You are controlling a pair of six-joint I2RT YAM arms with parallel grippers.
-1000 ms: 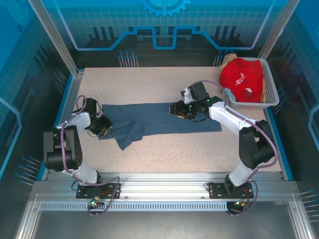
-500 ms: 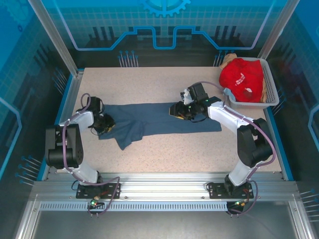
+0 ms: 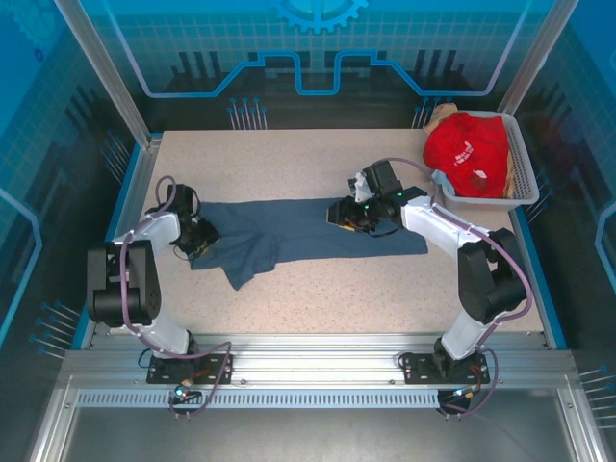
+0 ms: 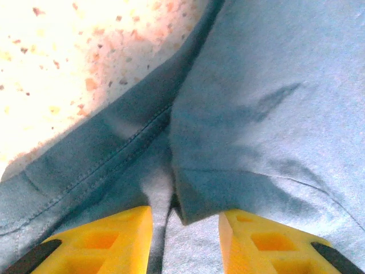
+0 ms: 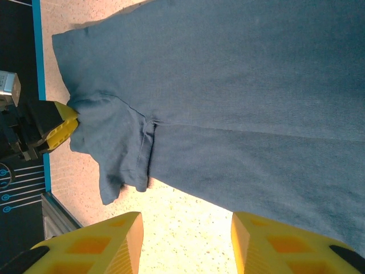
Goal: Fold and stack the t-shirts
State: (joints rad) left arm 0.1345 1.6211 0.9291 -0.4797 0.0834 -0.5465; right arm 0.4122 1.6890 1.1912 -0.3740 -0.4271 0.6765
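A slate-blue t-shirt (image 3: 298,231) lies folded lengthwise into a long strip across the middle of the table. My left gripper (image 3: 199,241) is down at its left end. In the left wrist view the yellow fingers (image 4: 114,234) stand apart on the cloth (image 4: 268,91), and a folded edge (image 4: 188,211) lies loose between them. My right gripper (image 3: 337,214) hovers over the shirt's upper middle. It is open (image 5: 187,220), with bare table under the gap and the shirt (image 5: 256,85) just beyond. A red t-shirt (image 3: 469,149) with white print lies bunched in the basket.
The white mesh basket (image 3: 525,173) stands at the back right corner, with tan cloth (image 3: 441,115) behind the red shirt and a bit of light blue cloth (image 3: 441,179) over its near rim. Bare tabletop (image 3: 318,308) stretches in front of the shirt.
The left gripper has crept a little toward the back along the shirt's left end. The right arm has barely moved.
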